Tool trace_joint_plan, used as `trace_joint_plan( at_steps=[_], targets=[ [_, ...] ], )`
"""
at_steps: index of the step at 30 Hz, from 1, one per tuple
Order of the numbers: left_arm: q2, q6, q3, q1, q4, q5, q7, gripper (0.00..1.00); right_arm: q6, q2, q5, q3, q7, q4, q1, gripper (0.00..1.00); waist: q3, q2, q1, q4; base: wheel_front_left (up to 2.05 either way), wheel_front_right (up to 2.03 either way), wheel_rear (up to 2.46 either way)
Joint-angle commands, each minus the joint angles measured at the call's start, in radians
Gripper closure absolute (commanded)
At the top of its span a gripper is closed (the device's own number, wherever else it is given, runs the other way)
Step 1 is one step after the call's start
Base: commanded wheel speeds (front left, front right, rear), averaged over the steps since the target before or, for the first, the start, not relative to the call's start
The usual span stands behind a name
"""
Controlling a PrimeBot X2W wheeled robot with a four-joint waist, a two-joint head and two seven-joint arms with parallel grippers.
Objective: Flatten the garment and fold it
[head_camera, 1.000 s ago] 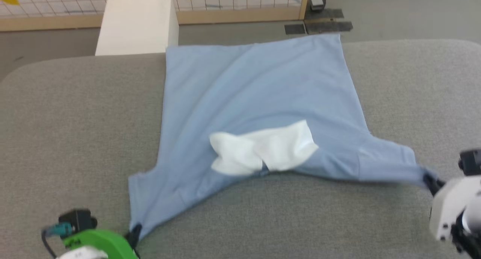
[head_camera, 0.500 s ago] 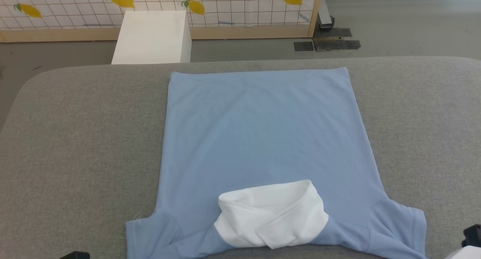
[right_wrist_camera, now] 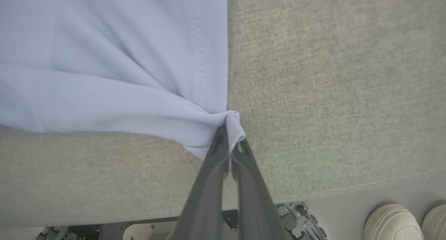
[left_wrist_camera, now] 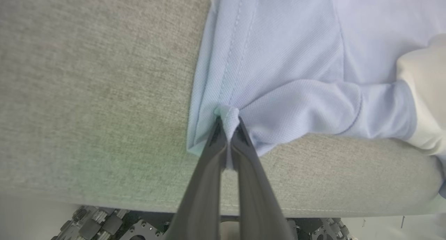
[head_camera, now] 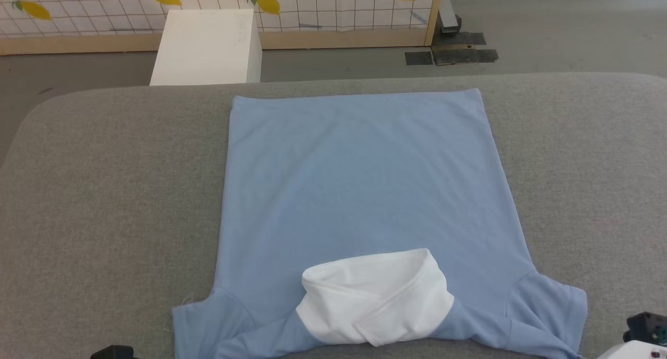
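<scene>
The shirt (head_camera: 365,182) is now lying flat and square on the grey padded surface (head_camera: 104,192), with its collar (head_camera: 375,296) nearest the robot. A second ago it was stretching creased between its sleeves. The left gripper (left_wrist_camera: 228,123) and right gripper (right_wrist_camera: 230,132) are each pinching a sleeve corner, jaws closed on fabric. Flattening is looking done, and folding is still waiting.

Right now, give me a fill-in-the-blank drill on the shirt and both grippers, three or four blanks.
1. The left gripper is ____ on a sleeve of the shirt.
2. The right gripper pinches the other ____.
3. The shirt's collar is ____.
4. The shirt lies spread on a ____ cushion.
Missing words: shut; sleeve; white; grey.
</scene>
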Motion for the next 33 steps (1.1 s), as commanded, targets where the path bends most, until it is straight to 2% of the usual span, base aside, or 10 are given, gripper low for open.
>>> trace_joint_plan(
  at_steps=[1, 6, 10, 15, 19, 23, 26, 33],
  targets=[
    [-0.007, -0.006, -0.007, -0.016, 0.012, -0.002, -0.006, 1.00, -0.001, 0.006, 0.005, 0.013, -0.014, -0.018, -0.026, 0.00, 0.000, 0.0000, 0.0001, 0.004, 0.00, 0.00, 0.00],
    [-0.015, -0.017, -0.004, -0.019, 0.015, -0.021, -0.017, 1.00, -0.001, 0.005, 0.004, 0.022, -0.091, -0.131, -0.085, 0.00, 0.004, 0.0000, 0.0001, 0.011, 0.00, 0.00, 0.00],
    [-0.020, -0.022, -0.010, -0.033, 0.011, -0.021, -0.028, 1.00, -0.001, 0.005, -0.007, 0.031, -0.254, -0.159, -0.208, 0.00, 0.021, 0.0000, 0.0001, 0.022, 0.00, 0.00, 0.00],
    [-0.029, -0.029, -0.022, -0.067, 0.009, -0.021, -0.038, 1.00, -0.001, -0.027, -0.006, 0.072, -0.493, -0.041, -0.424, 0.00, 0.060, 0.0000, 0.0001, 0.043, 0.00, 0.00, 0.00],
    [-0.034, -0.031, -0.030, -0.104, 0.010, -0.018, -0.046, 1.00, -0.001, -0.072, 0.010, 0.096, -0.603, 0.125, -0.596, 0.00, 0.110, 0.0000, 0.0001, 0.070, 0.00, 0.00, 0.00],
    [-0.042, -0.034, -0.046, -0.145, 0.015, -0.008, -0.057, 1.00, -0.001, -0.133, 0.008, 0.104, -0.637, 0.296, -0.767, 0.00, 0.176, 0.0000, 0.0001, 0.109, 0.00, 0.00, 0.00],
    [-0.052, -0.036, -0.060, -0.169, 0.013, 0.000, -0.070, 1.00, -0.001, -0.181, 0.001, 0.119, -0.621, 0.399, -0.882, 0.00, 0.227, 0.0000, 0.0001, 0.142, 0.00, 0.00, 0.00],
    [-0.074, -0.045, -0.092, -0.221, 0.004, 0.009, -0.097, 1.00, -0.001, -0.269, -0.025, 0.150, -0.462, 0.579, -1.110, 0.00, 0.353, 0.0000, 0.0001, 0.208, 0.00, 0.00, 0.00]
  ],
)
